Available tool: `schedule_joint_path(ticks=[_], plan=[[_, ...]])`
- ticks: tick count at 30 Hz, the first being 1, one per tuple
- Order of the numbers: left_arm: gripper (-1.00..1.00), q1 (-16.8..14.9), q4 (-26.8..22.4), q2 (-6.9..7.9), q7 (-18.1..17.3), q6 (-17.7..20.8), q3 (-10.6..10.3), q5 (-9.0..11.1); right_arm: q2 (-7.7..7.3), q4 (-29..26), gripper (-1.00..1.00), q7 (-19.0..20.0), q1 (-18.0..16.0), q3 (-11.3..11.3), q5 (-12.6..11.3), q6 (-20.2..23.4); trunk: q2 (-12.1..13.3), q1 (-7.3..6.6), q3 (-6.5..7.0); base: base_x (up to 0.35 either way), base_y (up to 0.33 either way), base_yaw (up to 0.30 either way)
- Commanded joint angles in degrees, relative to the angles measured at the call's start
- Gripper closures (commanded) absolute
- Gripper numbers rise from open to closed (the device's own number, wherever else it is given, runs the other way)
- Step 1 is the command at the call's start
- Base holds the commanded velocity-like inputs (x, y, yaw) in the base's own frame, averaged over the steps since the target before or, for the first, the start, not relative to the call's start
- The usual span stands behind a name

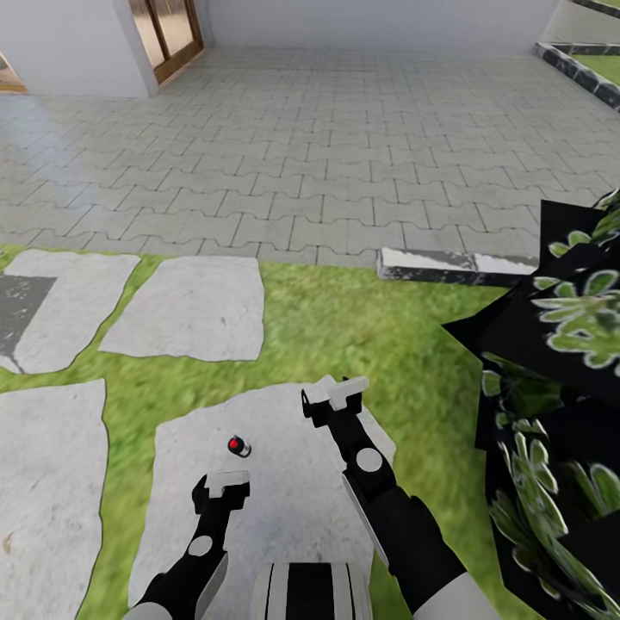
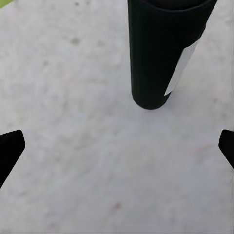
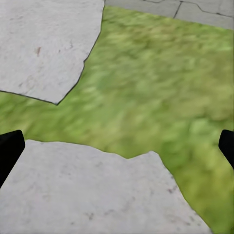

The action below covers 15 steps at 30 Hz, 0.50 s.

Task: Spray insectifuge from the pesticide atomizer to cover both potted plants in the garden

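Observation:
The pesticide atomizer [image 1: 238, 445] stands upright on a pale stone slab [image 1: 284, 517] in the garden lawn, seen from above as a small dark bottle with a red spot on top. In the left wrist view its dark body with a white label strip [image 2: 156, 58] is just ahead of my left gripper [image 2: 117, 151], which is open and short of it. My left gripper [image 1: 226, 482] sits just behind the bottle. My right gripper [image 1: 336, 394] hangs open over the slab's far edge, with grass and stone below it [image 3: 117, 148]. The potted plants are out of view.
A big leafy shrub [image 1: 560, 413] with black patches crowds the right side. More stone slabs [image 1: 189, 306] lie in the grass [image 1: 362, 327] to the left and ahead. Beyond is a grey paved yard [image 1: 344, 146], a dark kerb [image 1: 448, 265] and a wooden door [image 1: 168, 34].

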Motion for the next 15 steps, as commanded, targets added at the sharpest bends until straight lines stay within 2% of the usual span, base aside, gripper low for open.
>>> schedule_joint_path(ticks=[1, 15], plan=[[-1.00, -0.03, 0.04, -0.04, 0.29, -0.13, 0.18, -0.60, 0.00, -0.06, -1.00, -0.28, -0.02, 0.09, 0.60, 0.46, -0.01, -0.01, -0.12, 0.017, 0.000, 0.001], [-1.00, -0.03, 0.04, -0.07, 0.29, -0.14, 0.17, -0.60, 0.00, -0.30, -1.00, -0.28, -0.02, 0.08, 0.60, 0.44, -0.01, -0.01, -0.76, 0.017, 0.000, 0.000]])
